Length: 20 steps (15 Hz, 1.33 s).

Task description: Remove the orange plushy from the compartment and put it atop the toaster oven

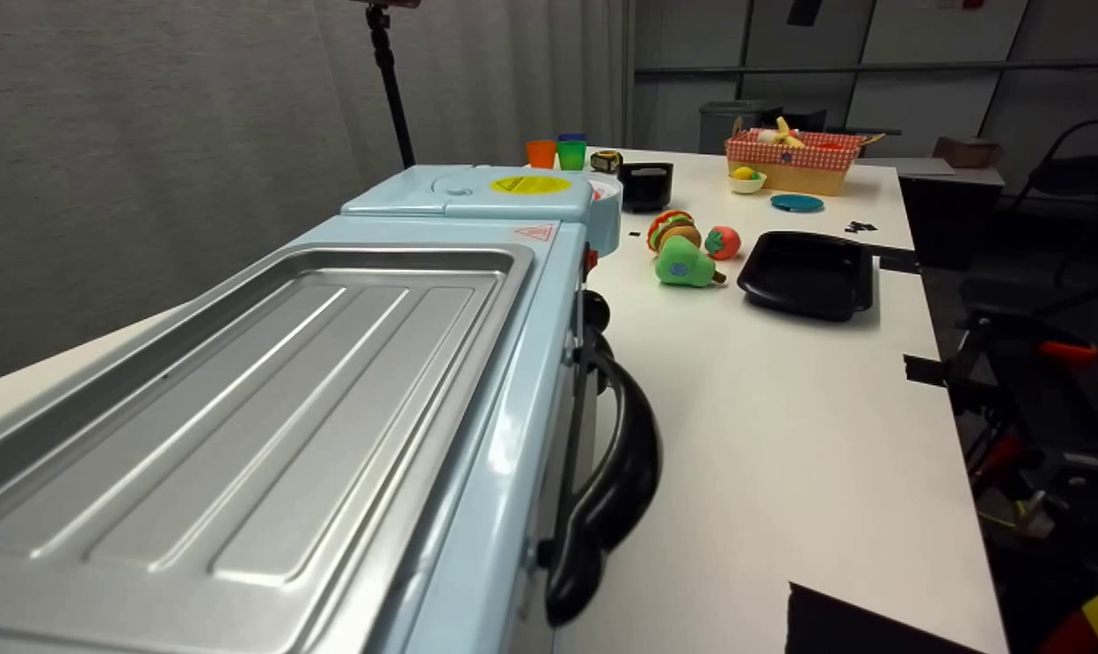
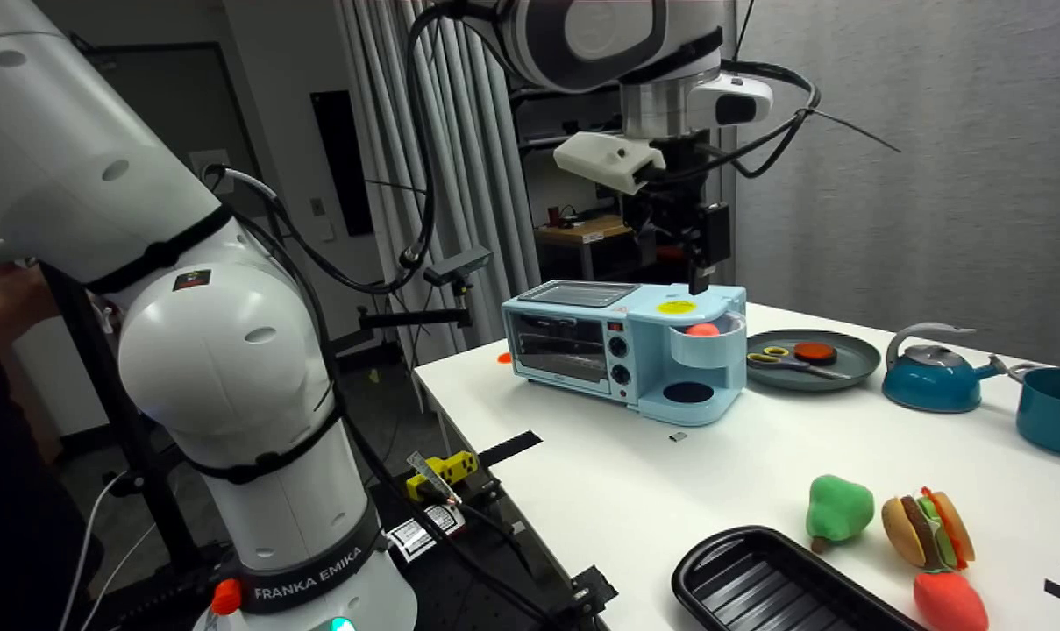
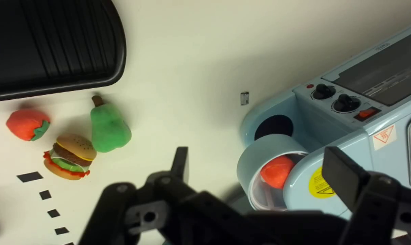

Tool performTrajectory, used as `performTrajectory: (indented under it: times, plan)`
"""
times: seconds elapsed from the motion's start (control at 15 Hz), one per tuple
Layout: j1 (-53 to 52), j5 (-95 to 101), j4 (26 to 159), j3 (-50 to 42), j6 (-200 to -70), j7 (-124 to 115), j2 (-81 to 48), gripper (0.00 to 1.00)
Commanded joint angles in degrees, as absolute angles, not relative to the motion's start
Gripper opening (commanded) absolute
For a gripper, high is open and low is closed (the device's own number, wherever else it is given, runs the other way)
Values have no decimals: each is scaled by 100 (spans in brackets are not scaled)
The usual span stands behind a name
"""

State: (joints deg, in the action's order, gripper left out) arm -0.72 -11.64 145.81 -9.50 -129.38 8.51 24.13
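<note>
A grey curtain point(image 2: 889, 202) is hanging behind the bench point(image 2: 635, 491), above which the tool point(image 3: 259, 161) is hovering empty, its jaws spread wide, I'd guess for straddling the orange plushy point(image 3: 277, 172), which is sitting beneath it in the round compartment point(image 3: 254, 158) of the toaster oven point(image 2: 645, 359), a curved wall probably keeping it from rolling.
</note>
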Motion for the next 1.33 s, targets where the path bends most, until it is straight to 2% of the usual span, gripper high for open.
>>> performTrajectory:
  times: [0.0,0.6,1.27]
  plan:
    - [12,-1203,14569,-871,-12916,880,2408,100]
    - [25,-1148,14559,-854,-12904,882,2382,100]
    - [-55,-392,14146,-505,-12287,1025,1610,100]
